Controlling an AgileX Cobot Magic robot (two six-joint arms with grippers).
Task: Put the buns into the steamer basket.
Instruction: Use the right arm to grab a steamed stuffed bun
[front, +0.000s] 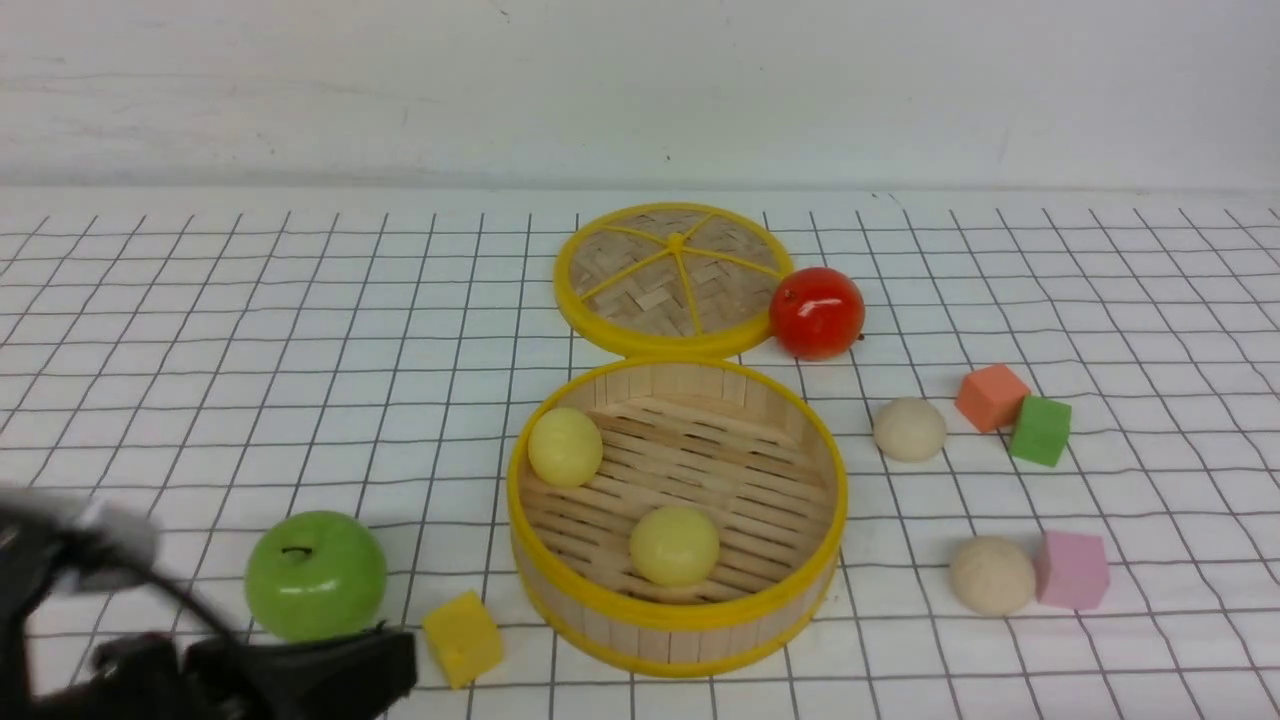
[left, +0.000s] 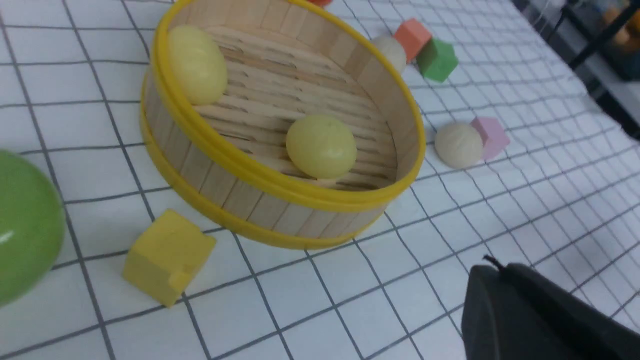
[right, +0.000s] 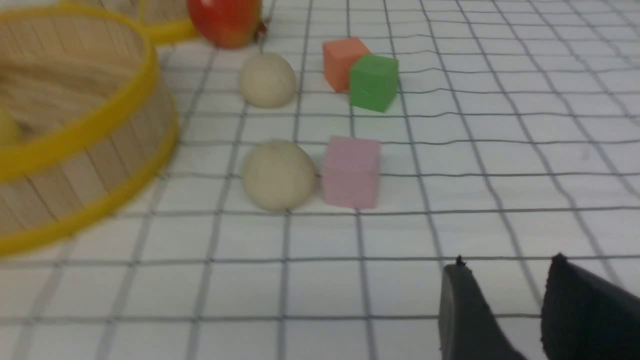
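The steamer basket (front: 690, 640) stands mid-table with two pale yellow buns (front: 565, 446) (front: 674, 545) lying on its slatted floor. Two cream buns (front: 909, 429) (front: 992, 574) rest on the cloth to its right. My left gripper (left: 495, 265) is shut with nothing in it, raised at the front left, short of the basket (left: 225, 185); the front view shows it (front: 405, 662) beside the yellow cube. My right gripper (right: 507, 260) is open and empty, hovering short of the nearer cream bun (right: 278, 174). It is outside the front view.
A woven lid (front: 672, 278) lies behind the basket, with a red apple (front: 816, 312) at its right. A green apple (front: 315, 575) and yellow cube (front: 462, 637) sit front left. Orange (front: 991, 396), green (front: 1040, 430) and pink (front: 1072, 570) cubes lie by the cream buns.
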